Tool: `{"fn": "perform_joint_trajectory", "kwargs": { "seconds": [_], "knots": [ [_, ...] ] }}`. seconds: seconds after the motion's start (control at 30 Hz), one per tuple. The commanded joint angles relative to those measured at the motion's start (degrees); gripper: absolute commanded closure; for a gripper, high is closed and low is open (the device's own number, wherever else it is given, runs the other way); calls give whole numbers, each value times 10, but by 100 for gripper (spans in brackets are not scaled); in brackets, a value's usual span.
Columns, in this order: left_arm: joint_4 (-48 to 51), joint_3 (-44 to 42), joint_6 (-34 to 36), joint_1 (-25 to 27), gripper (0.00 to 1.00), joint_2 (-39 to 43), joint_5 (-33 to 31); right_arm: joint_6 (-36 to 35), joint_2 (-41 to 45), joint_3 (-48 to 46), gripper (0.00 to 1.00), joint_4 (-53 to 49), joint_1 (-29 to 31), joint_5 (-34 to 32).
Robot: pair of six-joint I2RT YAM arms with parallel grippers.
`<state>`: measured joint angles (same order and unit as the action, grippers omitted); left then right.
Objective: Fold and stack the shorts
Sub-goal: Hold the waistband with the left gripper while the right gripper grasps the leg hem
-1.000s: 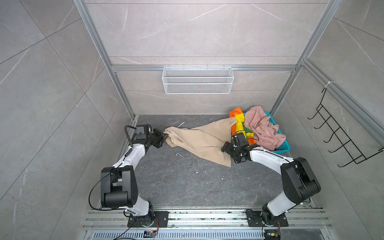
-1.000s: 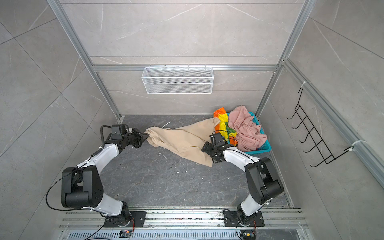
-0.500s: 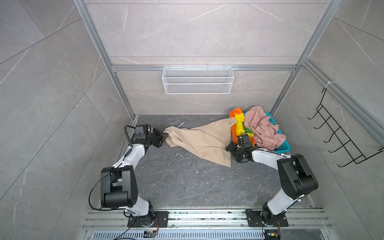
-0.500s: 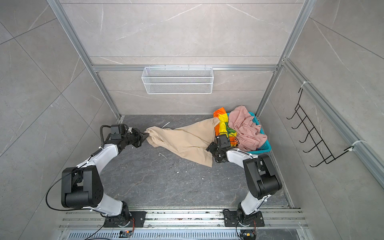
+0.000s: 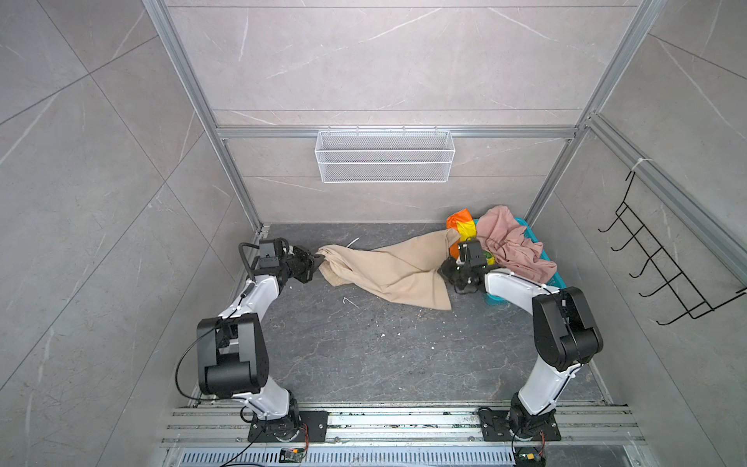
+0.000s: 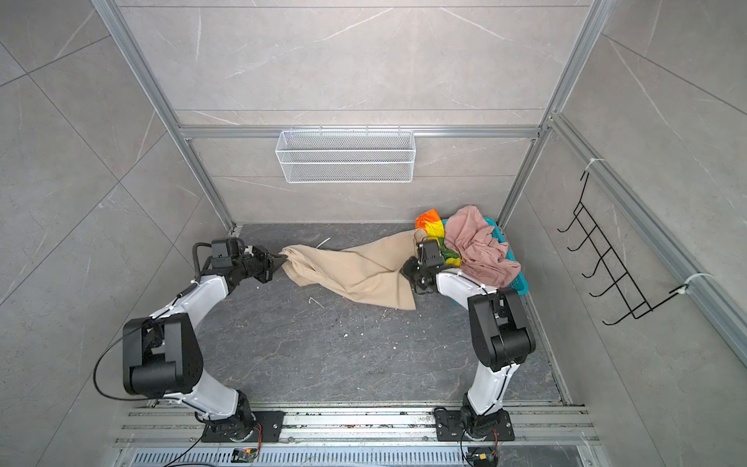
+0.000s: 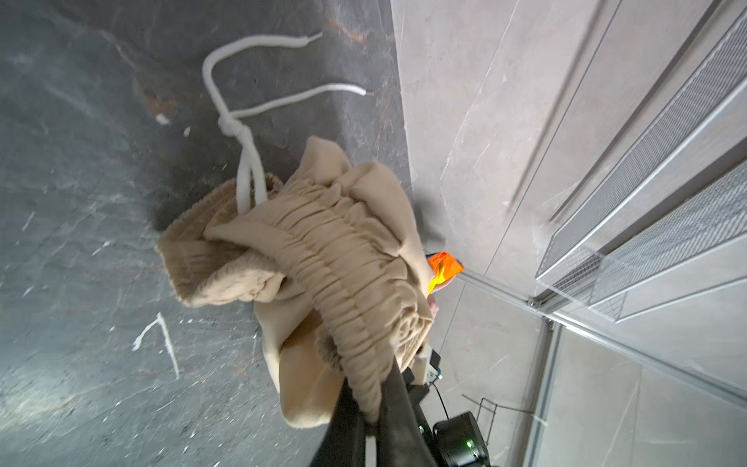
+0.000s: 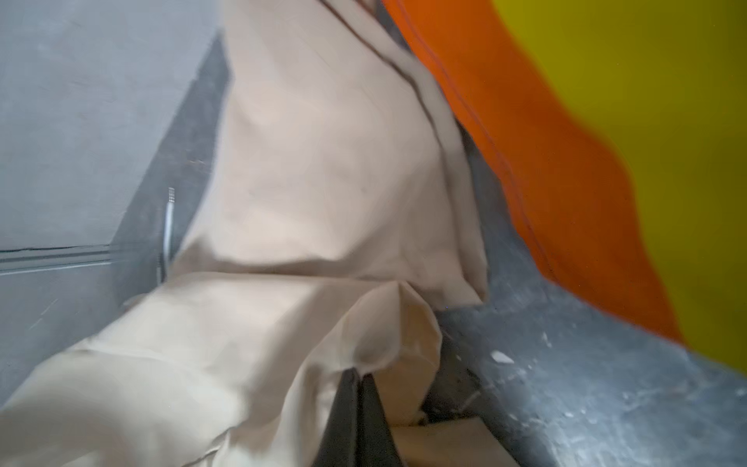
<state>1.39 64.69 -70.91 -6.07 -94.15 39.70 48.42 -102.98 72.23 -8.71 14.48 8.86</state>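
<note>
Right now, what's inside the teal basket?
The dusty pink shorts heap over the teal basket, with the rainbow-striped shorts bunched at its side toward the beige shorts. Anything beneath them, and the basket's floor, is covered.

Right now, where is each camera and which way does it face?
Both top views: high over the near rail, looking down toward the back wall; both arms whole, left gripper and right gripper at opposite ends of the beige shorts.
Left wrist: on the left arm, looking along its shut fingers at the waistband, drawstring and floor.
Right wrist: on the right arm, looking along its shut fingers across beige cloth toward the striped shorts.
Shared: all show the beige shorts; both wrist views, the striped shorts.
</note>
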Motion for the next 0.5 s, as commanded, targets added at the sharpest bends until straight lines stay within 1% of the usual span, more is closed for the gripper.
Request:
{"fn": "perform_joint_trajectory", "kwargs": {
  "seconds": [0.0,0.07,0.1,0.17,0.23,0.33,0.37,0.4,0.47],
  "knots": [
    [-75,93,-48,-29,100,-28,39,-99,47,115,100,-84,-14,-48],
    [-80,122,-61,-38,100,-35,37,-155,81,127,100,-99,-14,-75],
    [-87,125,-69,-42,100,-35,38,-181,102,111,100,-101,-14,-86],
    [-104,103,-78,-47,100,-27,40,-212,144,40,100,-89,-12,-99],
    [-111,50,-73,-51,100,-11,39,-220,177,-57,100,-79,-13,-119],
    [-135,-55,-75,-57,100,10,36,-211,201,-174,100,-59,-13,-125],
    [-145,-85,-76,-58,100,14,37,-206,205,-199,99,-54,-12,-125],
    [-151,-113,-74,-58,100,18,39,-202,209,-217,96,-53,-13,-124],
    [-152,-151,-66,-58,100,22,51,-200,214,-236,93,-60,-12,-123]
  ]
}}
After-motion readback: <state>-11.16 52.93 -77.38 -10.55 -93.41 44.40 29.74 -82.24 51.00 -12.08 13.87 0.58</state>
